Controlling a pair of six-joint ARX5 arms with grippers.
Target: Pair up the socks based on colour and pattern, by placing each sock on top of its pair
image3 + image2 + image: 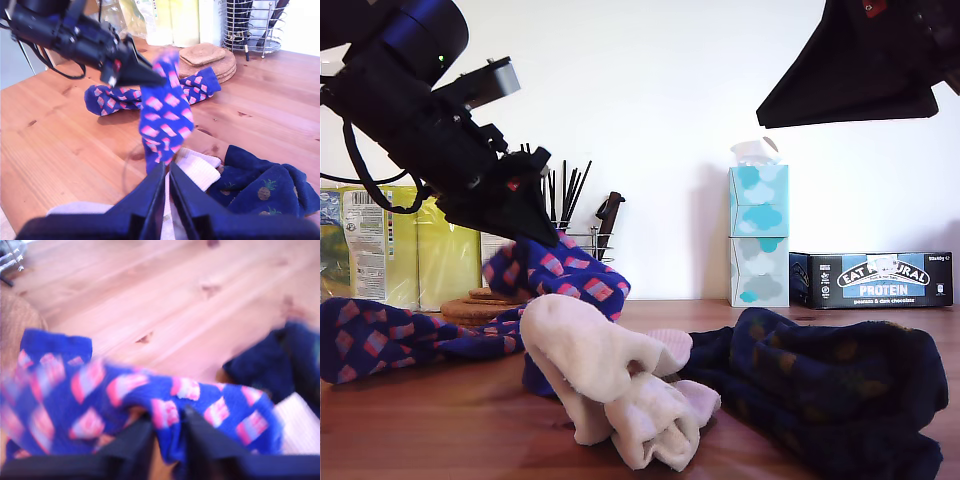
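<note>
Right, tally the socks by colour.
Blue socks with pink checks: 2, one of them held up in my first claw.
Cream socks: 2.
Navy pineapple socks: 2, as far as the heap lets me tell.
Total: 6.

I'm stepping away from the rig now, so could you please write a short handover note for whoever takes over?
My first claw is shut on a blue checked sock, lifted off the table. My second claw hangs high, jaws nearly closed, holding nothing.

The other blue checked sock lies flat at the exterior view's left. The cream socks are heaped in the middle, the navy socks at the exterior view's right.

No pair looks neatly stacked yet. Next, probably lay the held sock on its match.
</note>
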